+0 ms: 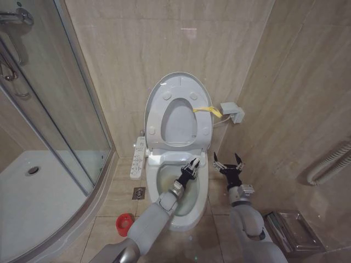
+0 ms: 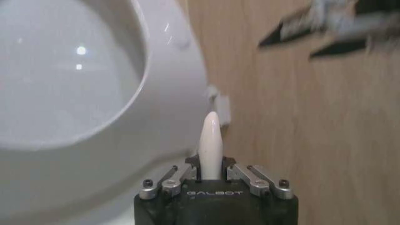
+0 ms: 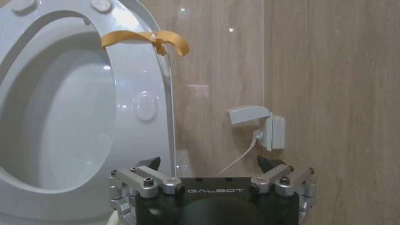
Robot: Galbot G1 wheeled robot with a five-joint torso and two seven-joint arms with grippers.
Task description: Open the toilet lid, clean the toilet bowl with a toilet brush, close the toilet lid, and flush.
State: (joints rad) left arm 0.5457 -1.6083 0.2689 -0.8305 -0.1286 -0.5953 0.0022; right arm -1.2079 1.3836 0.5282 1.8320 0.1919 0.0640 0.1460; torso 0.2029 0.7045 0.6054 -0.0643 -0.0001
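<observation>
The left hand (image 1: 191,169) reaches forward with fingers clamped together, while the right hand (image 1: 228,163) hovers beside it, fingers spread.

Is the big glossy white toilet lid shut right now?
No, the glossy white toilet lid stands raised against the beige wall, leaving the white ceramic bowl open.

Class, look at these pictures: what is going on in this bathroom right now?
The toilet lid and seat stand raised against the wall. The left gripper is over the stained toilet bowl, shut on the white handle of the toilet brush. The right gripper hovers open beside the bowl, holding nothing. The red holder sits on the floor.
</observation>
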